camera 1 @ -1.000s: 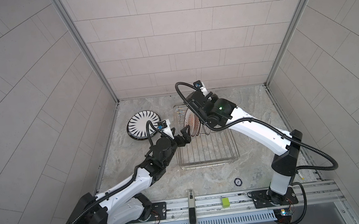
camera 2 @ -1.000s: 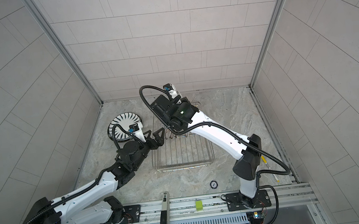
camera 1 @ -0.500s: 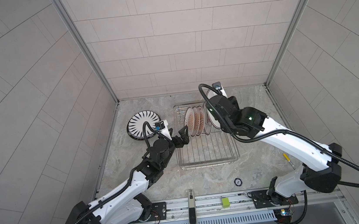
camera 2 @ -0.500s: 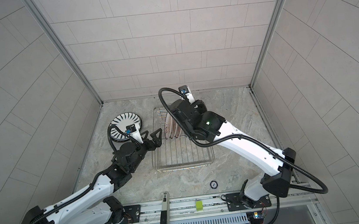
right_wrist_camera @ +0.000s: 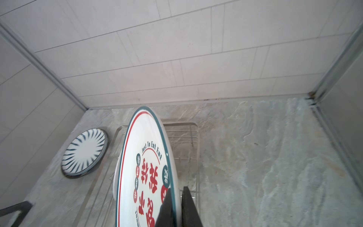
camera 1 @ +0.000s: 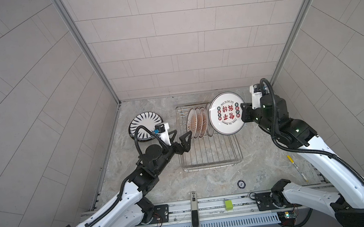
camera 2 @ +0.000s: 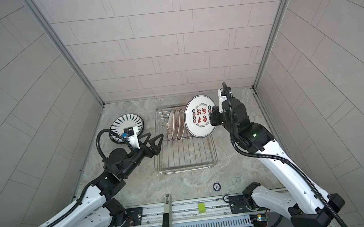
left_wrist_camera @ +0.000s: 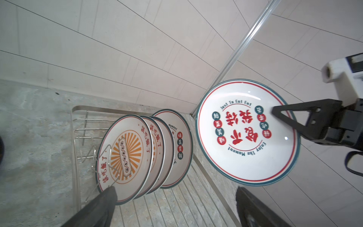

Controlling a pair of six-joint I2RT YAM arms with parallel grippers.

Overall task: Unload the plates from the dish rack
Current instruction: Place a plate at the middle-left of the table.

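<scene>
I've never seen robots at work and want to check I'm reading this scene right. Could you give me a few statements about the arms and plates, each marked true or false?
1. The right gripper holds a plate printed with red characters by its rim. True.
2. The left gripper is clamped on a plate. False: it is open and holds nothing.
3. The striped plate stands in the rack. False: it lies flat on the table, beside the rack.
4. Several plates stand upright in the rack. True.

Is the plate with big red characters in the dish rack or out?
Out. The right gripper holds the red-character plate by its rim, on edge, clear of the dish rack.
</scene>
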